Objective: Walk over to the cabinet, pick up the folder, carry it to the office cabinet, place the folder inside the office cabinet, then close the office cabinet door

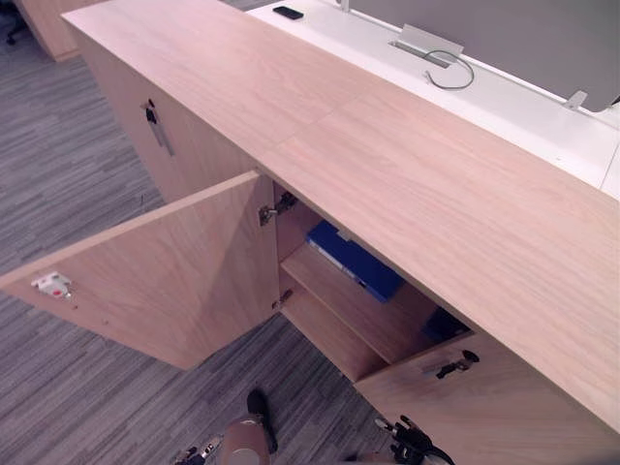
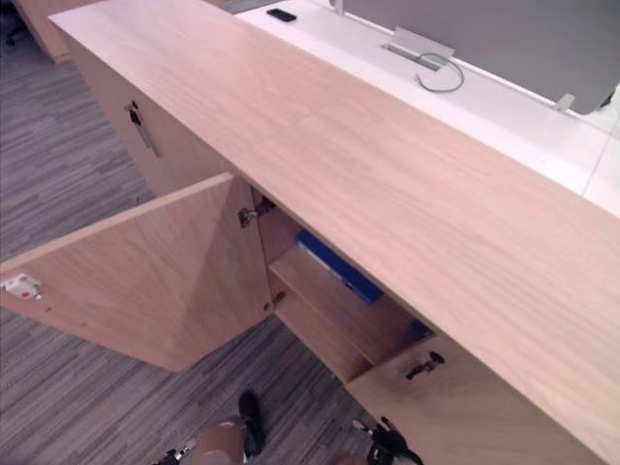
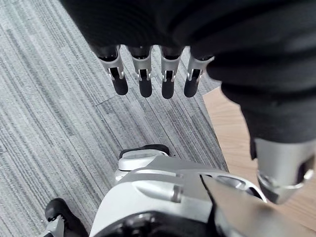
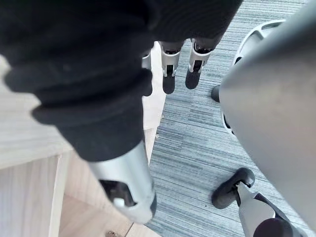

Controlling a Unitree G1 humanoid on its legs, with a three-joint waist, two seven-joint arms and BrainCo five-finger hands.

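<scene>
A blue folder [image 1: 354, 260] lies flat on the upper shelf inside the wooden office cabinet [image 1: 387, 165]. The cabinet's door [image 1: 165, 276] stands swung wide open to the left of the compartment, out over the carpet. My left hand [image 3: 145, 81] hangs low over the grey carpet beside the door's edge, fingers straight and holding nothing. In the right wrist view my right hand [image 4: 169, 74] hangs near the cabinet's front, fingers relaxed and empty. Both hands are well below and apart from the folder.
Closed doors with metal handles flank the open compartment, one at the left [image 1: 157, 126] and one at the right [image 1: 455, 365]. Behind the cabinet top runs a white desk [image 1: 523, 116] with a black phone [image 1: 288, 13] and a grey cable [image 1: 450, 73]. Grey carpet [image 1: 58, 174] lies to the left.
</scene>
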